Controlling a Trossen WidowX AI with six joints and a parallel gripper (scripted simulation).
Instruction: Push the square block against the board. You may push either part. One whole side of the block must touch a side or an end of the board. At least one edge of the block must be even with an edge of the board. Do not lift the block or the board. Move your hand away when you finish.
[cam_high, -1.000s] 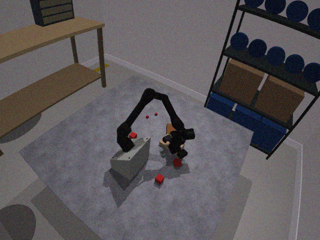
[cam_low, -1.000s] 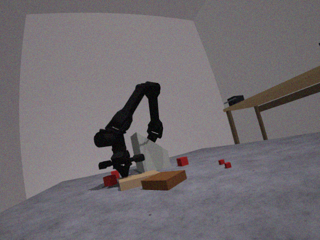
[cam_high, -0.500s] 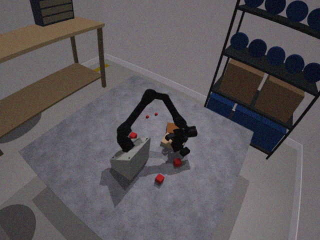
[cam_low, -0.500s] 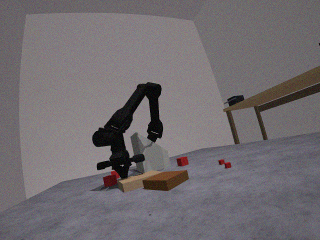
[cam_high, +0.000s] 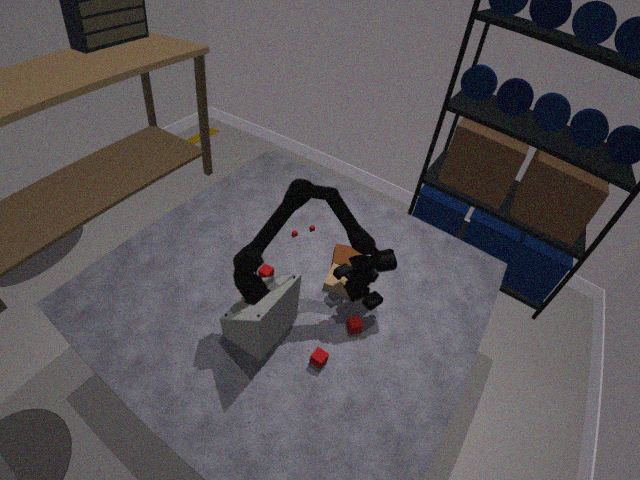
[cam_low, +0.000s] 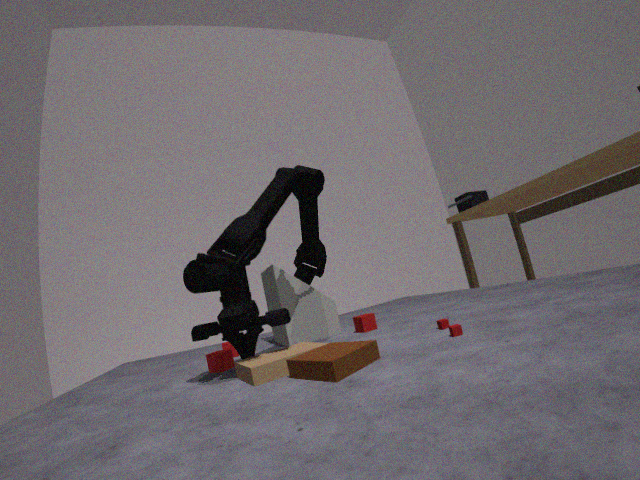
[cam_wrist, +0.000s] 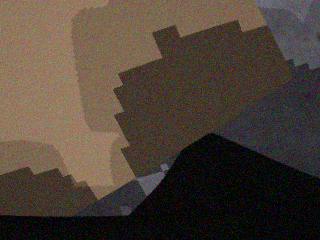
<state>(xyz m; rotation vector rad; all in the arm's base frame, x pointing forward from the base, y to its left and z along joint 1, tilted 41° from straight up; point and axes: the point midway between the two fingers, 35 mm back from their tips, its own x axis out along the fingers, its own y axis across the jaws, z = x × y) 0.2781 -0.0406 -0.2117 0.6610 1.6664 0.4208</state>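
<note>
Pincer (cam_high: 356, 297) (cam_low: 248, 356) (cam_wrist: 202, 146) shut | at pale piece's (cam_high: 330, 279) (cam_low: 273, 367) (cam_wrist: 40, 75) edge | brown piece (cam_high: 342, 253) (cam_low: 336, 355) seemingly touching pale

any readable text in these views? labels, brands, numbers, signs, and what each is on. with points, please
None readable in any view.
Black robot arm (cam_high: 273, 222) (cam_low: 310, 222): no lettering made out; only a pale thin mark near a joint in the exterior view, too small to read.
Brown cardboard-coloured boxes (cam_high: 483, 162) on the black metal shelf rack (cam_high: 445, 121): no print visible.
</note>
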